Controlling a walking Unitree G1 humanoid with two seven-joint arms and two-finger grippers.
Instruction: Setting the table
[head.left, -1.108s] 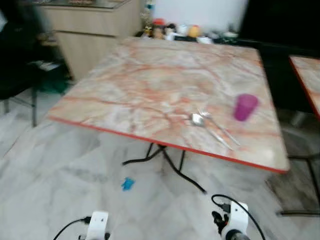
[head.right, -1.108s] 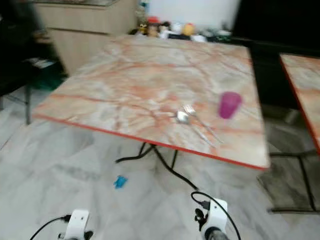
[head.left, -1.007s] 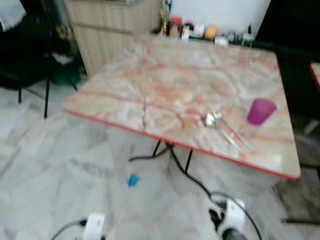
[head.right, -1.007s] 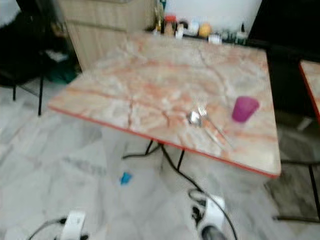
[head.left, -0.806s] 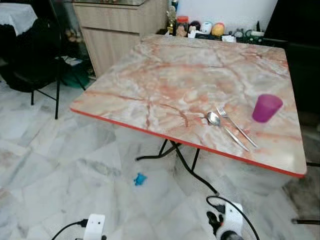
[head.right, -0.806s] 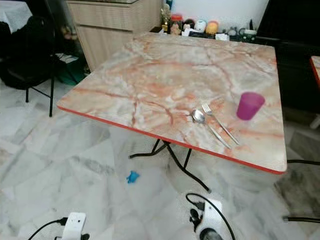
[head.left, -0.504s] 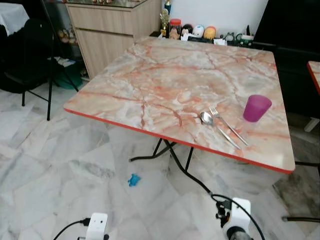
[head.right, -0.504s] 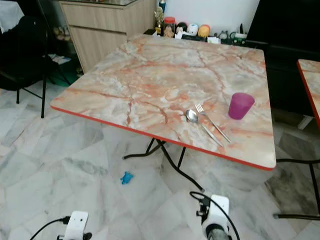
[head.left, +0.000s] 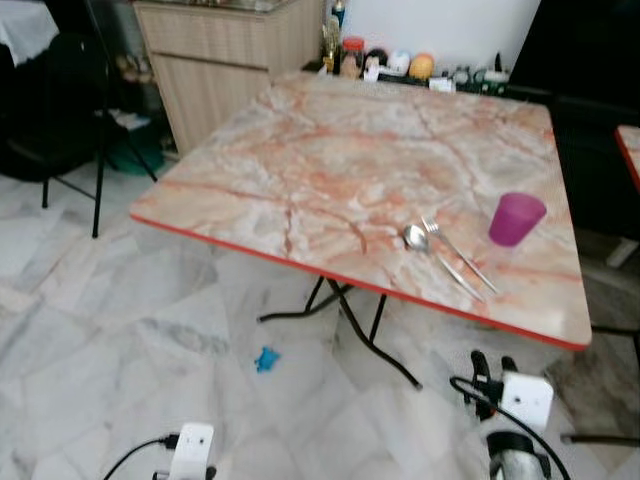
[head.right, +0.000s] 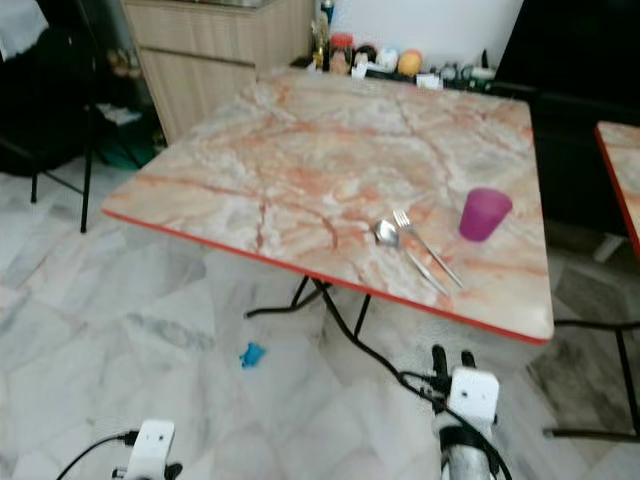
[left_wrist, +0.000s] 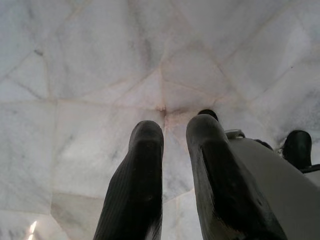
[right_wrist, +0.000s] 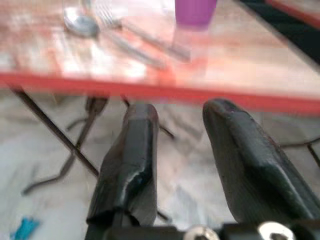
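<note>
A marble-patterned table (head.left: 330, 170) with a red rim stands ahead. Near its front right corner lie a spoon (head.left: 415, 237) and a fork (head.left: 456, 255) side by side, with a purple cup (head.left: 516, 219) just beyond them to the right. My right gripper (head.left: 492, 360) is raised below the table's front edge, open and empty, its fingers (right_wrist: 135, 150) pointing up at the cutlery and the cup (right_wrist: 195, 10). My left gripper (left_wrist: 175, 127) hangs low at the left, pointing at the floor, fingers a little apart with nothing between them.
Black folding legs (head.left: 345, 310) stand under the table. A small blue scrap (head.left: 266, 359) lies on the marble floor. A wooden cabinet (head.left: 230, 60) and a black chair (head.left: 60, 120) are at the far left. Jars and small figures (head.left: 400, 65) line the table's far edge. A second table (head.left: 630, 150) is on the right.
My right arm has lifted, so its two black fingers now stick up toward the table's front edge. The view swung and steadied; the things on the table stayed put.
</note>
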